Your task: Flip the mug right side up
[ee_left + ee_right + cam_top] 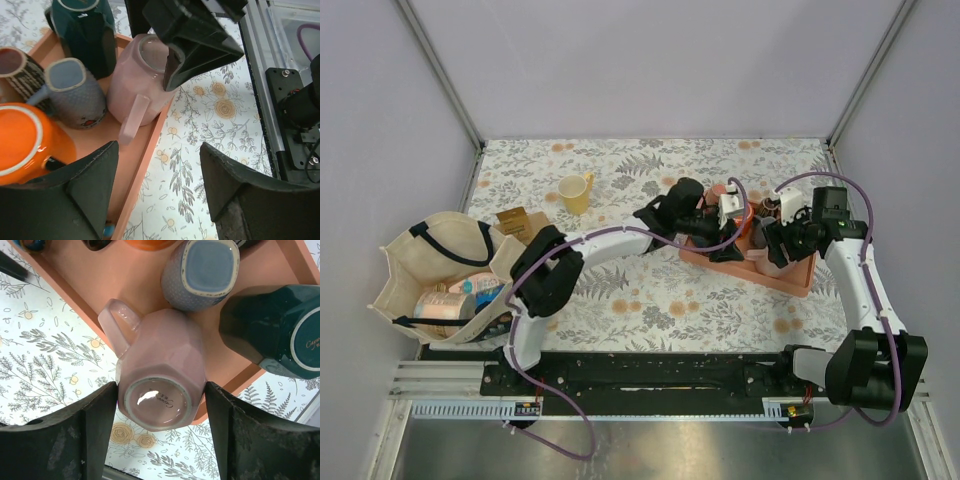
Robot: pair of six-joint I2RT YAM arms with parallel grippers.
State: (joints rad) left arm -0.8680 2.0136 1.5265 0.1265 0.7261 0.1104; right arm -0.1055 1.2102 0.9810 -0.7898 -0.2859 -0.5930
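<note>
In the right wrist view the fingers [90, 435] of the right tool [161, 390] hide the flanks of the pink mug [160, 365], so whether they press it cannot be told; the dark green mug [270, 325] runs off the right edge and the grey mug [200, 270] off the top. In the left wrist view the orange mug [22, 137] and striped mug [12, 67] are cut by the left edge. From above, both wrists [690, 215] cover most of the tray [775, 277], but the pink mug can be picked out beneath the right gripper.
</note>
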